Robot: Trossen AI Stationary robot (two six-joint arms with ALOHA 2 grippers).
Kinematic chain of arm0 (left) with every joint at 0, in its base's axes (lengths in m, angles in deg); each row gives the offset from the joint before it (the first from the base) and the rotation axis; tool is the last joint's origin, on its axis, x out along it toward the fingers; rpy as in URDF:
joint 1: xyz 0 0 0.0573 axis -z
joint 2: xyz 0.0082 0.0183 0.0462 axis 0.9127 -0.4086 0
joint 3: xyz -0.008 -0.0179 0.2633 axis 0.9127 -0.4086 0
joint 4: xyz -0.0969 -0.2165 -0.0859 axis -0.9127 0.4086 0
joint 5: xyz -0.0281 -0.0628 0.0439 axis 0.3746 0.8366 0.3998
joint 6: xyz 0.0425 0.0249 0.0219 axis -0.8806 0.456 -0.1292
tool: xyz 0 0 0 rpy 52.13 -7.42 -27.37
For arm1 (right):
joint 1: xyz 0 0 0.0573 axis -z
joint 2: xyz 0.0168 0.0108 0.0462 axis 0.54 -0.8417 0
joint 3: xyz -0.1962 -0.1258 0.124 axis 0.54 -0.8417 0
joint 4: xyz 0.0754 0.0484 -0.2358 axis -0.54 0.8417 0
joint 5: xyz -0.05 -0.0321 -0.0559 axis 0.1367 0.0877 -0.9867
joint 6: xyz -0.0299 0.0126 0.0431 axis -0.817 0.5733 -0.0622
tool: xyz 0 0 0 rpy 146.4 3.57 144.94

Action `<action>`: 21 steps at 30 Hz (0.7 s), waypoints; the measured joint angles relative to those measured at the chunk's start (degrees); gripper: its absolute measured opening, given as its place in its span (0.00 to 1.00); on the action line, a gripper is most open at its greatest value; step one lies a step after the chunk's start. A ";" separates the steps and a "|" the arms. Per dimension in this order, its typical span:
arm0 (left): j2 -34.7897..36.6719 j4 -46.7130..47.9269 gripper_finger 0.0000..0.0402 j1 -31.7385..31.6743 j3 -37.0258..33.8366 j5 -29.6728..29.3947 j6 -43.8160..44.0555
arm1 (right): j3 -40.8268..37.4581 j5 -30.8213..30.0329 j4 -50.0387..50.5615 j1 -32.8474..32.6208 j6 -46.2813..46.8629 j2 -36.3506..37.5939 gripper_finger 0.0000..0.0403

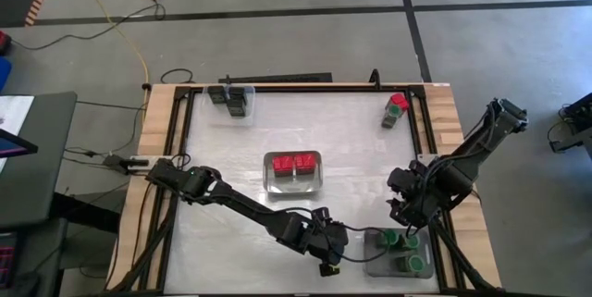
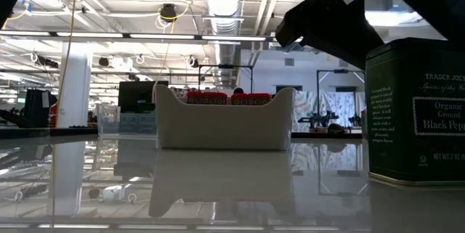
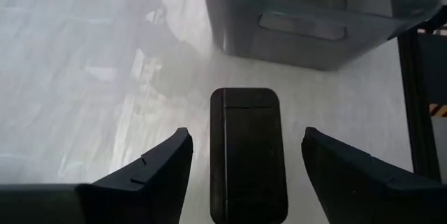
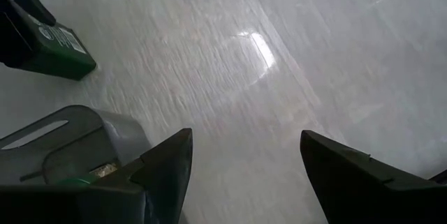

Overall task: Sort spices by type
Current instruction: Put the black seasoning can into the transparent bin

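Tin [image 3: 248,154], black and boxy, is standing upright on your desk [image 1: 231,163] near 6 o'clock, the long axis of its top running straight out between the left claw's [image 3: 246,165] fingers, which are standing wide, touching nothing. Right claw [image 4: 244,168] is hanging open, empty, beside the grey tray [image 1: 375,265] holding green-capped jars [image 1: 393,239]. Centre tray [image 1: 293,184] is holding red-capped jars [image 1: 293,161].

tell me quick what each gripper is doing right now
left gripper: open, fingers either side of a black spice box, not gripping yet
right gripper: open, empty
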 joint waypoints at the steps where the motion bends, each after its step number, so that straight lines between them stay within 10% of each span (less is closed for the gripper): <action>1: 0.00 0.18 0.63 -0.02 0.00 0.00 0.05 | 0.00 0.00 0.00 0.00 -0.02 0.00 0.72; 21: 0.02 1.54 0.48 -0.17 0.00 0.02 -0.06 | 0.00 0.00 -0.02 0.00 -1.30 0.00 0.72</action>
